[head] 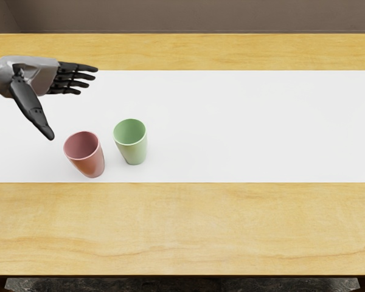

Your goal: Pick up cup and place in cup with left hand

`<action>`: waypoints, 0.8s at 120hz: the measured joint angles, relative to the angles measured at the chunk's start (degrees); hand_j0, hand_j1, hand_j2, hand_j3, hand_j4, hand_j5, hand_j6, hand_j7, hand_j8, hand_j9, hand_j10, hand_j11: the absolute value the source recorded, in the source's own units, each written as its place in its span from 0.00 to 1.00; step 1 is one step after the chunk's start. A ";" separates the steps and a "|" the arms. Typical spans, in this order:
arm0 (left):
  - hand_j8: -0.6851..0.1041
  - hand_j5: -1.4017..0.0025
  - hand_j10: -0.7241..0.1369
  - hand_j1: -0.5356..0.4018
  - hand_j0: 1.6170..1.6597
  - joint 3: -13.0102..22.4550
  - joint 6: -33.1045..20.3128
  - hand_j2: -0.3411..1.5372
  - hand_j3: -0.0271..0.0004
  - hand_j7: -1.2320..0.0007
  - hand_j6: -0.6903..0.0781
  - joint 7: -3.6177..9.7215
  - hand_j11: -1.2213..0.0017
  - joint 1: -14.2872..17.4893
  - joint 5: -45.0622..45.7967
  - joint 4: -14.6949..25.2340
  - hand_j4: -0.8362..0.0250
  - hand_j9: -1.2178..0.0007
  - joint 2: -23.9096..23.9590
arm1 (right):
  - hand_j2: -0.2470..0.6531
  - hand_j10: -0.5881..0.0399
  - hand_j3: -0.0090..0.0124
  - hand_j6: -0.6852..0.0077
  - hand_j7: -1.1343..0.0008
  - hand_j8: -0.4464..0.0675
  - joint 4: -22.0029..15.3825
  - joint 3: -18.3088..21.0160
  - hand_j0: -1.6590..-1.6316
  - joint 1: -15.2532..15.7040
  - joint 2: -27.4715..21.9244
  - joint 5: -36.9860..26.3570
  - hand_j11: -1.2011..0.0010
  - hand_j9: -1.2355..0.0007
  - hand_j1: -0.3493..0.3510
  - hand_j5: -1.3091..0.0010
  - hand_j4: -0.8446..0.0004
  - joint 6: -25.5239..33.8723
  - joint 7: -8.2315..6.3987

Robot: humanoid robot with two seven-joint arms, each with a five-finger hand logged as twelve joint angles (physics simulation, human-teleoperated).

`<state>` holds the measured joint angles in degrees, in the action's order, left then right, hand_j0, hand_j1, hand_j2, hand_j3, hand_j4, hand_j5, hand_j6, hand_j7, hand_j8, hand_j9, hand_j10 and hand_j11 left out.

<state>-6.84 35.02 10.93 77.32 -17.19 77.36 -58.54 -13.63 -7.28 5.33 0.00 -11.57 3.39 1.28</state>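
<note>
Item, one left robot hand (41,78): released, thumb and fingers spread, holding nothing; it hangs above and to the left of the cups, nearest the red one.

Item, one red cup (89,159): handleless, tapered, mouth up, on the white strip (249,128) of the wooden worktop (231,225). We take this as the cup to lift, since it stands closest to the hand.

Item, one green cup (134,149): same form, mouth up, just beside the red cup on its right; we judge it the receiver.

Step in hand: the approach to the red cup. We bring the hand down beside its outer wall, keeping the thumb spread until it passes the rim, and put thumb and fingers on opposite sides of the wall. We hold fairly high, so that the narrow base is free to enter the other cup. The gap between the cups is slim; we thread whichever digits go there slowly, lest they nudge the green cup.

Handling, as we judge it: smooth sides widening upward, so we close evenly and lift straight, clearing the green rim fully before we cross. Then we centre base over mouth, keep the cup upright, lower gently and let go only once it seats.
</note>
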 joint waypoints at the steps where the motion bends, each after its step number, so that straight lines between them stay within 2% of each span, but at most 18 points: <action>1: 0.86 1.00 0.84 0.94 0.96 -0.02 0.00 0.18 0.99 1.00 0.89 0.01 1.00 0.09 -0.09 -0.04 0.97 1.00 0.24 | 0.27 0.90 0.42 0.95 0.97 0.82 0.00 0.00 0.04 0.04 0.00 0.00 0.97 0.97 0.04 0.98 0.97 0.02 0.00; 11: 0.86 1.00 0.84 0.94 0.96 -0.15 0.00 0.18 0.99 1.00 0.89 0.16 1.00 0.83 -0.92 -0.31 0.97 1.00 0.62 | 0.27 0.90 0.42 0.95 0.97 0.82 -0.07 -0.03 0.04 0.44 0.00 0.02 0.97 0.97 0.04 0.98 0.97 0.18 0.07; 17: 0.86 1.00 0.84 0.94 0.96 -0.19 0.00 0.18 0.99 1.00 0.89 1.13 1.00 2.03 -2.70 -0.38 0.97 1.00 3.26 | 0.27 0.90 0.42 0.95 0.97 0.82 -0.10 -0.14 0.04 0.56 0.00 0.03 0.97 0.97 0.04 0.98 0.97 0.23 0.12; 21: 0.86 1.00 0.84 0.94 0.96 -0.21 -0.05 0.18 0.99 1.00 0.89 3.49 1.00 3.39 -4.78 -0.38 0.97 1.00 7.16 | 0.27 0.90 0.42 0.95 0.97 0.82 -0.11 -0.24 0.04 0.58 0.00 0.04 0.97 0.97 0.04 0.98 0.97 0.25 0.15; 26: 0.86 1.00 0.84 0.94 0.96 -0.23 -0.71 0.18 0.99 1.00 0.89 7.86 1.00 3.68 -6.82 -0.27 0.97 1.00 10.05 | 0.27 0.90 0.42 0.95 0.97 0.82 -0.12 -0.32 0.04 0.61 0.00 0.05 0.97 0.97 0.04 0.98 0.97 0.27 0.17; 29: 0.86 1.00 0.84 0.94 0.96 -0.24 -1.33 0.18 0.99 1.00 0.89 10.13 1.00 3.71 -7.72 -0.21 0.97 1.00 10.98 | 0.27 0.90 0.42 0.95 0.97 0.82 -0.10 -0.35 0.04 0.62 0.00 0.05 0.97 0.97 0.04 0.98 0.97 0.28 0.18; 33: 0.86 1.00 0.84 0.94 0.96 -0.22 -2.55 0.18 0.99 1.00 0.89 12.44 1.00 3.79 -8.68 -0.16 0.97 1.00 11.15 | 0.27 0.90 0.42 0.95 0.97 0.82 -0.08 -0.36 0.04 0.65 0.00 0.06 0.97 0.97 0.04 0.98 0.97 0.28 0.18; 42: 0.86 1.00 0.84 0.94 0.96 -0.21 -4.80 0.18 0.99 1.00 0.89 15.71 1.00 4.77 -12.09 0.46 0.97 1.00 13.30 | 0.27 0.90 0.42 0.95 0.97 0.82 -0.04 -0.38 0.04 0.68 0.00 0.06 0.97 0.97 0.04 0.98 0.97 0.29 0.19; 49: 0.86 1.00 0.84 0.94 0.96 -0.17 -7.11 0.18 0.99 1.00 0.89 18.64 1.00 6.88 -14.98 0.84 0.97 1.00 17.30 | 0.27 0.90 0.42 0.95 0.97 0.82 -0.02 -0.24 0.04 0.80 0.00 0.04 0.97 0.97 0.04 0.98 0.97 0.30 0.20; 56: 0.86 1.00 0.84 0.94 0.96 -0.07 -10.18 0.18 0.99 1.00 0.89 20.97 1.00 7.23 -19.06 1.09 0.97 1.00 21.37 | 0.27 0.90 0.42 0.95 0.97 0.82 0.00 -0.11 0.04 0.97 0.00 0.01 0.97 0.97 0.04 0.98 0.97 0.30 0.20; 60: 0.86 1.00 0.84 0.94 0.96 -0.03 -11.76 0.18 0.99 1.00 0.89 21.82 1.00 7.09 -21.60 1.28 0.97 1.00 23.05 | 0.27 0.90 0.42 0.95 0.97 0.82 0.02 -0.06 0.04 1.08 0.00 0.00 0.97 0.97 0.04 0.98 0.97 0.30 0.21; 71: 0.86 1.00 0.84 0.94 0.96 0.21 -18.03 0.18 0.99 1.00 0.89 23.14 1.00 4.93 -27.72 3.55 0.97 1.00 23.12 | 0.27 0.90 0.42 0.95 0.97 0.82 0.06 0.02 0.04 1.27 0.00 -0.01 0.97 0.97 0.04 0.98 0.97 0.30 0.20; 75: 0.86 1.00 0.84 0.94 0.96 0.28 -20.33 0.18 0.99 1.00 0.89 23.39 1.00 3.77 -29.06 4.96 0.97 1.00 23.00 | 0.27 0.90 0.42 0.95 0.97 0.82 0.24 0.04 0.04 1.29 0.00 -0.02 0.97 0.97 0.04 0.98 0.97 0.30 0.20; 83: 0.86 1.00 0.84 0.94 0.96 0.69 -23.98 0.18 0.99 1.00 0.89 23.71 1.00 3.46 -31.56 6.99 0.97 1.00 24.37 | 0.27 0.90 0.42 0.95 0.97 0.82 0.50 0.05 0.04 1.33 0.00 -0.03 0.97 0.97 0.04 0.98 0.97 0.30 0.21; 96: 0.86 1.00 0.84 0.94 0.96 1.99 -26.44 0.18 0.99 1.00 0.89 23.94 1.00 3.23 -35.96 8.43 0.97 1.00 26.13 | 0.27 0.90 0.42 0.95 0.97 0.82 0.69 0.07 0.04 1.35 0.00 -0.03 0.97 0.97 0.04 0.98 0.97 0.30 0.21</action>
<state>-4.85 8.58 34.87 80.54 -53.16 85.79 -32.42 -12.94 -7.21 6.67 0.00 -11.60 3.69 1.49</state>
